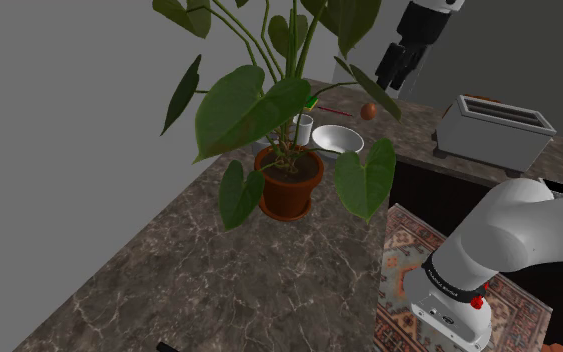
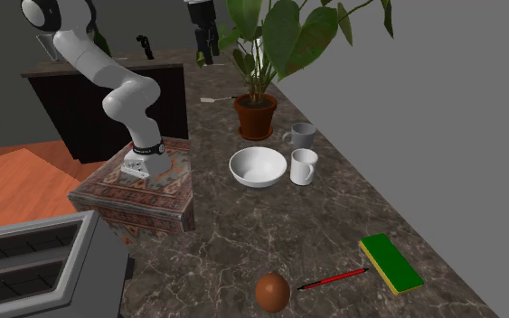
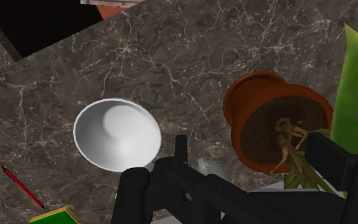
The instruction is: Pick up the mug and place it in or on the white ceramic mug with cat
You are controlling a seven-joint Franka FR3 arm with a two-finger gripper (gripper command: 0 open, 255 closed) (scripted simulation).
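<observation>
Two mugs stand side by side on the dark marble counter, between the bowl and the wall: a grey mug (image 2: 301,135) next to the plant pot and a white mug (image 2: 304,166) beside the bowl. In the shoulder view one pale mug (image 1: 303,124) shows behind the leaves. My black gripper (image 2: 207,56) hangs high above the counter, over the mugs, also seen as the gripper (image 1: 390,80) over the brown ball. In the wrist view the gripper (image 3: 234,188) is open and holds nothing; a pale bit of mug (image 3: 206,167) peeks from behind it.
A white bowl (image 2: 258,167) sits beside the mugs. A large leafy plant in a terracotta pot (image 2: 255,116) overhangs them. A brown ball (image 2: 272,292), red pen (image 2: 334,278) and green sponge (image 2: 391,263) lie further along. A toaster (image 1: 494,130) stands on the counter.
</observation>
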